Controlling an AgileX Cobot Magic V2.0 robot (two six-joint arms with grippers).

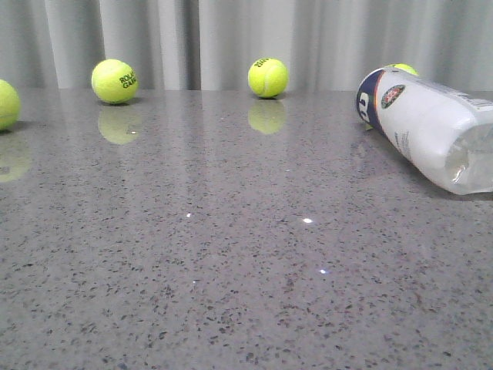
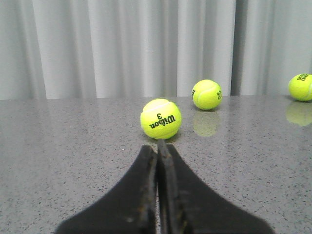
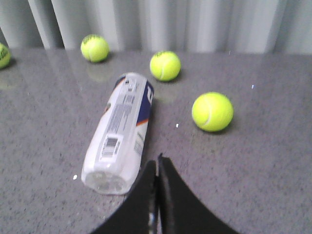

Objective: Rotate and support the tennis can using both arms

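Note:
The tennis can (image 1: 427, 131) lies on its side at the right of the grey table, its navy band and round emblem toward the back, its clear end toward the front. In the right wrist view the can (image 3: 122, 129) lies just ahead and to one side of my right gripper (image 3: 157, 163), which is shut and empty, not touching it. My left gripper (image 2: 157, 145) is also shut with nothing in it, its tips in front of a yellow-green Wilson ball (image 2: 160, 118). Neither arm shows in the front view.
Tennis balls lie along the back by the grey curtain: one at the left edge (image 1: 6, 104), one left of centre (image 1: 114, 81), one in the middle (image 1: 268, 77), one peeking behind the can (image 1: 404, 69). Another ball (image 3: 212, 111) lies beside the can.

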